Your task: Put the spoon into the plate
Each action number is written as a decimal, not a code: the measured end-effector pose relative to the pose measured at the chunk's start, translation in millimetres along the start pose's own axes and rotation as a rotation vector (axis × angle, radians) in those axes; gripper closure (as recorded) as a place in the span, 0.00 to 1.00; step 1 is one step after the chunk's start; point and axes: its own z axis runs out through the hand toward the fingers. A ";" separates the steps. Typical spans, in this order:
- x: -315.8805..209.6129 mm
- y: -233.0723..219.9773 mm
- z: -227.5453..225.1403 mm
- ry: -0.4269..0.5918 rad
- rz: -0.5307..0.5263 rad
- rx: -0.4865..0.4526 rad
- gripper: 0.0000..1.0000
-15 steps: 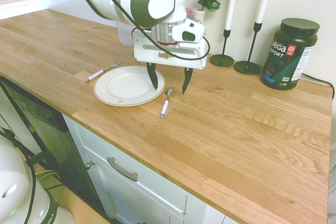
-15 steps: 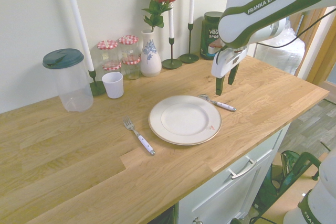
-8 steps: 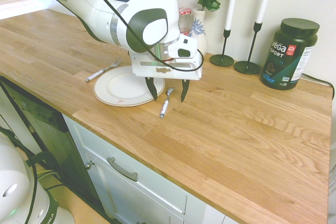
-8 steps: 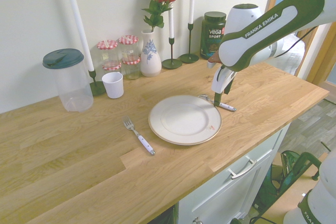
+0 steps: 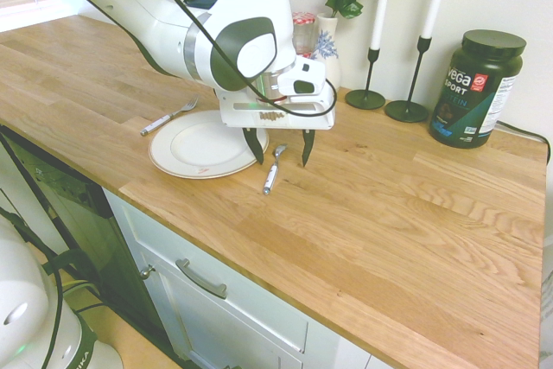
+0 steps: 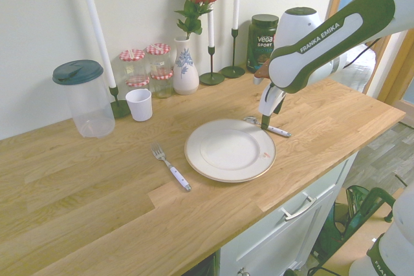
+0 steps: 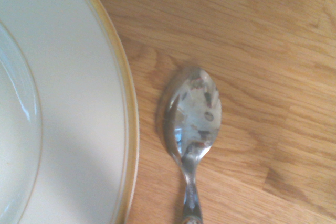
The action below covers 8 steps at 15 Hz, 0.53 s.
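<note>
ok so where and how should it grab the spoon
Probably best by the pale handle, near the neck, coming straight down with one finger each side: the spoon lies flat and the handle is slim and straight. The oval bowl is rounded and sits close to the plate, leaving less finger room.

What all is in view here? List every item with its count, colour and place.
plate: one, white with a darker edge line, on the counter
spoon: one, silver with a pale handle, beside the plate
fork: one, silver with a white handle, across the plate from the spoon
cup: one, white, near the wall
pitcher: one, clear with a dark lid, beside the cup
jars: several, clear with red-checked lids, by the wall
vase: one, white and blue, holding red flowers
candles: three, white, in dark green holders
tub: one, dark green, at the back
arm: one, white and green, above the counter
claw: one, dark fingers, open over the spoon
</note>
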 end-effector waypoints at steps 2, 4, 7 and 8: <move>2.2 4.0 -1.6 -0.006 0.014 -0.001 0.00; 3.7 7.7 -7.1 -0.014 0.022 -0.005 0.00; 1.3 11.9 -8.9 -0.029 0.027 -0.011 1.00; -1.5 12.4 -6.0 -0.037 0.026 -0.013 1.00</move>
